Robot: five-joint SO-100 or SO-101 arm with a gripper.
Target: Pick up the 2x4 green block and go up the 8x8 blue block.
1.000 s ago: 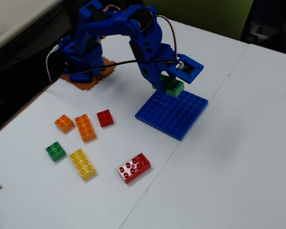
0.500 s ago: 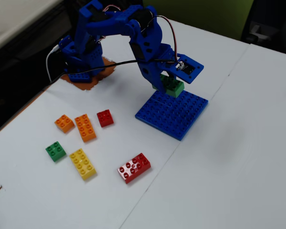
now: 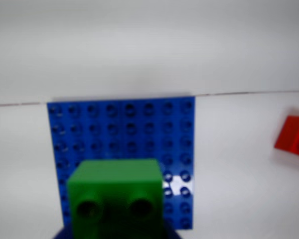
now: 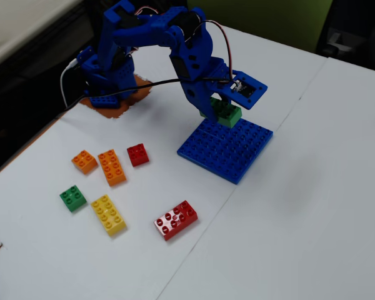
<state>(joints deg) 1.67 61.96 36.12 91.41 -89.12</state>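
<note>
The 2x4 green block (image 4: 227, 114) is held in my blue gripper (image 4: 222, 110), which is shut on it. It hangs over the far edge of the 8x8 blue block (image 4: 228, 149), a flat blue studded plate on the white table. The block does not touch the plate. In the wrist view the green block (image 3: 114, 196) fills the bottom middle, end-on with two studs showing, in front of the blue plate (image 3: 124, 129). Only dark blue slivers of the jaws show at the bottom edge there.
Loose bricks lie left of the plate in the fixed view: a red 2x2 (image 4: 137, 154), orange 2x4 (image 4: 112, 167), orange 2x2 (image 4: 85, 161), small green 2x2 (image 4: 72, 198), yellow 2x4 (image 4: 108, 214) and red 2x4 (image 4: 175, 219). A red brick (image 3: 294, 135) shows at the wrist view's right.
</note>
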